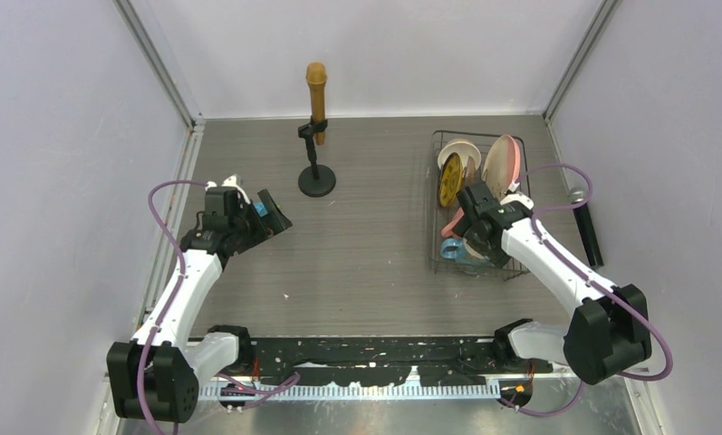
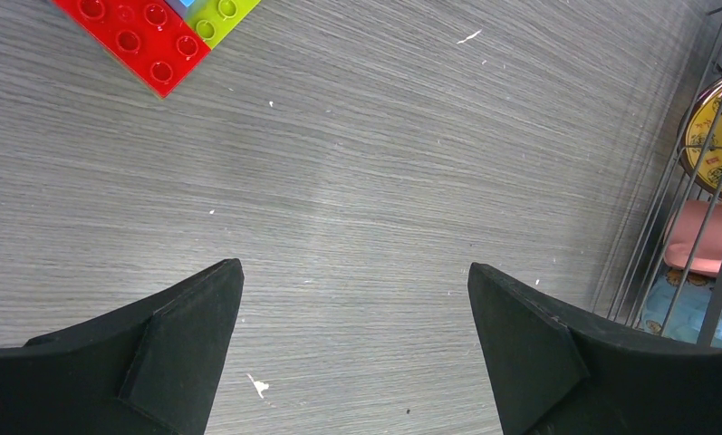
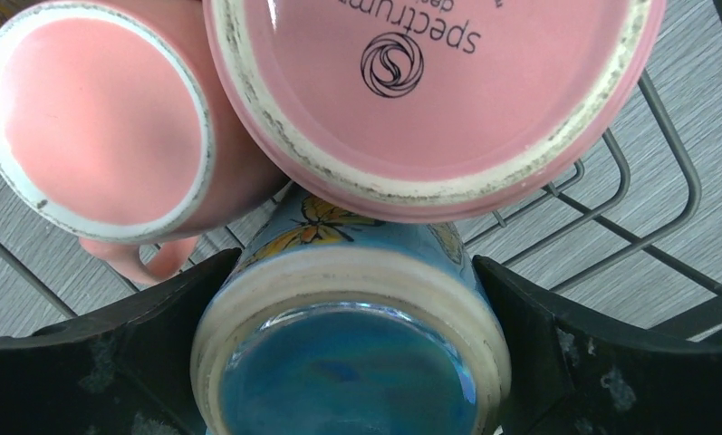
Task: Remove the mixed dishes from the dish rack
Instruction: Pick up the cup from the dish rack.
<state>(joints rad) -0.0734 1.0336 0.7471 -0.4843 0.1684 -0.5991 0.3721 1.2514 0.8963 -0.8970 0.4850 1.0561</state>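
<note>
The black wire dish rack (image 1: pixel 434 195) stands at the right. It holds a white bowl (image 1: pixel 457 149), a small yellow plate (image 1: pixel 449 179) and a large pink-cream plate (image 1: pixel 500 163), both on edge. Upside-down mugs sit at its near end. My right gripper (image 1: pixel 470 237) is open, low over them. In the right wrist view its jaws (image 3: pixel 357 267) straddle the blue-based mug with an orange butterfly (image 3: pixel 348 362), close to both sides. Two pink mugs (image 3: pixel 94 127) (image 3: pixel 429 82) lean beyond it. My left gripper (image 2: pixel 355 272) is open and empty over bare table.
A microphone stand (image 1: pixel 316 177) with an orange microphone stands at the back centre. A black microphone (image 1: pixel 588 227) lies right of the rack. Red and green toy blocks (image 2: pixel 144 41) lie ahead of my left gripper. The rack wires (image 2: pixel 674 181) show at the right of the left wrist view.
</note>
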